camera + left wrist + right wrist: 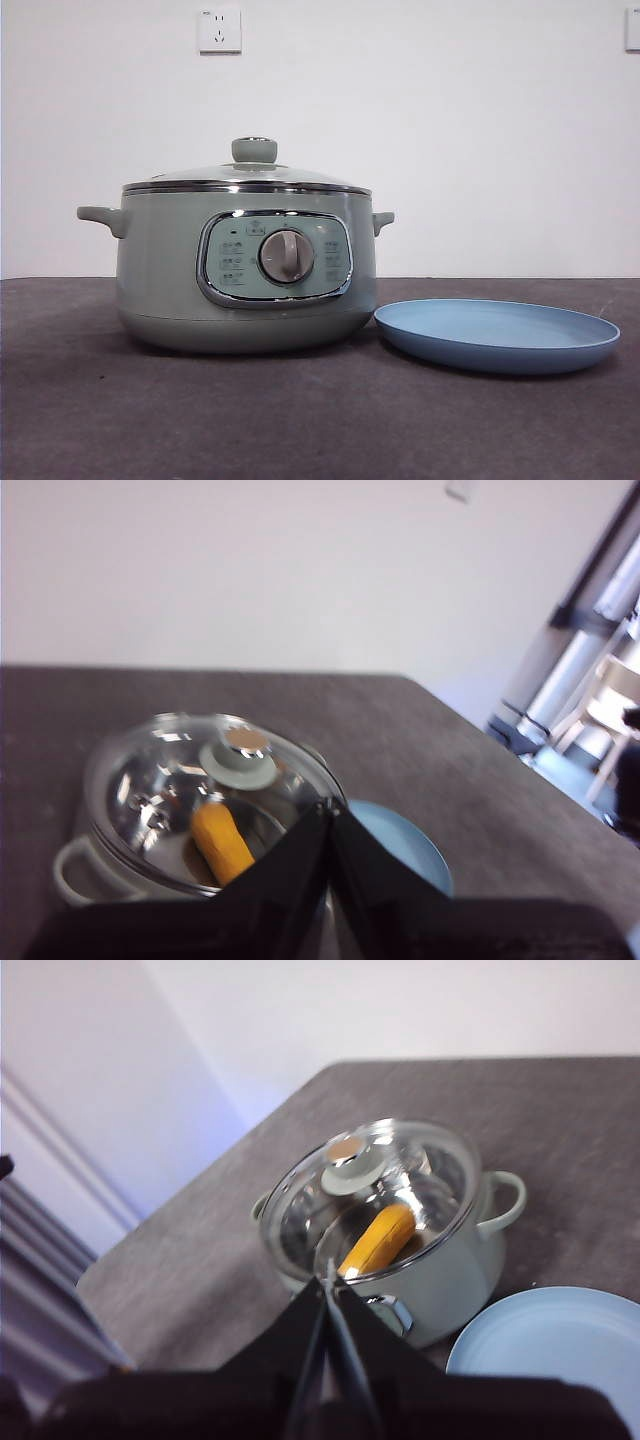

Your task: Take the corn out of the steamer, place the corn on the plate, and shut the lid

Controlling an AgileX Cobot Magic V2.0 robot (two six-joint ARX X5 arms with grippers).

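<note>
- Bench [300, 420]: dark grey, felt-like surface; carries the steamer and the plate.
- Steamer [160, 270]: pale mint-green electric pot with two side handles and a silver dial [287, 256]; stands on the bench, lid on.
- Plate [497, 335]: light blue, shallow, empty; just beside the steamer on the dial's right in the front view.
- Lid [245, 176]: clear glass, steel rim, green knob [254, 150]; seated on the pot. Risk: glass is slippery and heavy, so a knob grip that is off-centre may let it tilt, slip or knock the rim.
- Corn [222, 841]: stubby yellow-orange cob, lying inside the steamer under the lid. Risk: rounded, may roll off the plate if dropped.
- Left end effector [330, 815]: jaws pressed together, holding nothing, above the steamer.
- Right end effector [330, 1280]: jaws closed, empty, likewise clear of the pot.
</note>
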